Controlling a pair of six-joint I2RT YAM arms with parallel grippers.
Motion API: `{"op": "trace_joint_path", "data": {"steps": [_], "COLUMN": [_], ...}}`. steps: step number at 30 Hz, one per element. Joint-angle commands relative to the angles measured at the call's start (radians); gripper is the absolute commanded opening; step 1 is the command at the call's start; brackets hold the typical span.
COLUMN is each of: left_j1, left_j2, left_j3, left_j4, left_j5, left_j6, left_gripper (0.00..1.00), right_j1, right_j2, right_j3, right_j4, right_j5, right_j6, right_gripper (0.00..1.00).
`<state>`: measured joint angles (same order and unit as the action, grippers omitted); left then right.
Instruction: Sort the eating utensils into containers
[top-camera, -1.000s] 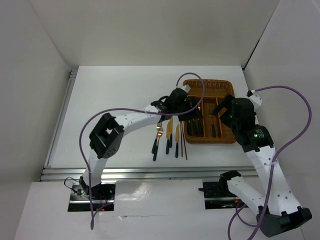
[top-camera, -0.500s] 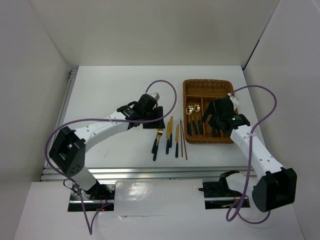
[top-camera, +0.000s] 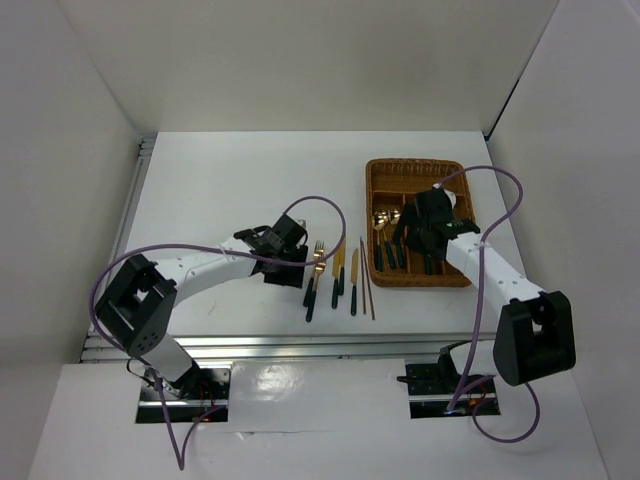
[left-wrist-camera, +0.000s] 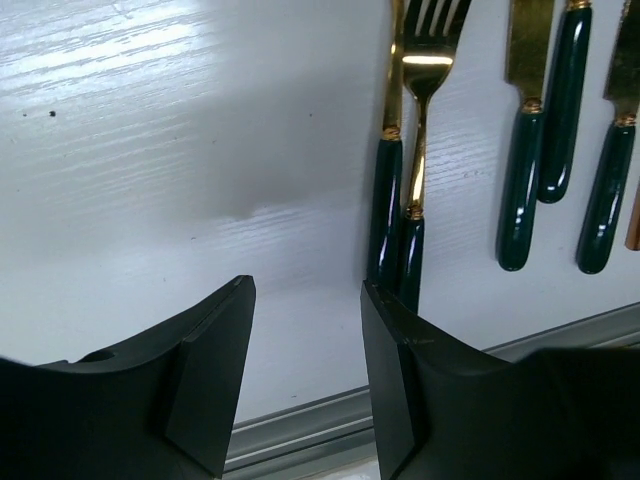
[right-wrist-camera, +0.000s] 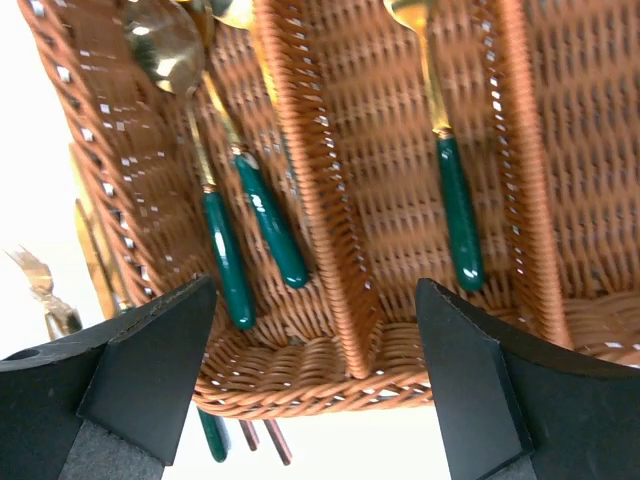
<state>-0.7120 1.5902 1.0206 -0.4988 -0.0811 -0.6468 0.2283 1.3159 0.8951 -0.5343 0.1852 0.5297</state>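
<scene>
My left gripper (top-camera: 296, 268) is open and empty, low over the table just left of two gold forks (top-camera: 317, 272) with dark green handles. In the left wrist view its right finger (left-wrist-camera: 385, 340) stands beside the fork handles (left-wrist-camera: 398, 235); the gripper (left-wrist-camera: 307, 292) has bare table between its fingers. Three knives (top-camera: 338, 270) and brown chopsticks (top-camera: 367, 280) lie right of the forks. My right gripper (top-camera: 413, 238) is open and empty over the wicker tray (top-camera: 415, 165). Its wrist view (right-wrist-camera: 315, 295) shows three spoons (right-wrist-camera: 215, 240) in the left compartment and one utensil (right-wrist-camera: 455, 200) in the middle one.
The tray's near rim (right-wrist-camera: 330, 385) and a woven divider (right-wrist-camera: 320, 200) lie between my right fingers. The knives (left-wrist-camera: 525, 185) lie right of the forks in the left wrist view. A metal rail (top-camera: 300, 345) runs along the table's near edge. White walls enclose the table.
My left gripper has moved from the tray's left edge back and down to the table beside the forks. My right gripper has come down over the tray's compartments.
</scene>
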Motion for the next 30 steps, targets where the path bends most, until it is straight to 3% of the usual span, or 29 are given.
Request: {"op": "trace_joint_path", "data": {"steps": [1, 13, 17, 21, 25, 30], "left_j1": [-0.003, -0.080, -0.080, -0.089, -0.089, -0.089], "left_j2": [0.001, 0.157, 0.189, 0.221, 0.241, 0.241], "left_j3": [0.001, 0.065, 0.065, 0.075, 0.075, 0.066], "left_j4": [0.048, 0.057, 0.068, 0.059, 0.022, 0.013], "left_j5": [0.029, 0.011, 0.011, -0.009, -0.055, -0.075], "left_j6": [0.039, 0.049, 0.029, 0.029, 0.007, 0.007], "left_gripper": [0.60, 0.57, 0.56, 0.50, 0.38, 0.24], "right_j1": [-0.004, 0.017, 0.036, 0.046, 0.057, 0.112], "right_j2": [0.002, 0.180, 0.213, 0.252, 0.296, 0.345], "right_j3": [0.010, 0.001, 0.021, 0.039, 0.050, 0.077], "right_j4": [0.085, 0.172, 0.181, 0.191, 0.200, 0.200], "right_j5": [-0.036, -0.032, -0.010, 0.000, 0.000, 0.011], "right_j6": [-0.019, -0.028, -0.028, -0.028, -0.028, -0.007], "right_gripper": [0.88, 0.76, 0.68, 0.49, 0.33, 0.31]}}
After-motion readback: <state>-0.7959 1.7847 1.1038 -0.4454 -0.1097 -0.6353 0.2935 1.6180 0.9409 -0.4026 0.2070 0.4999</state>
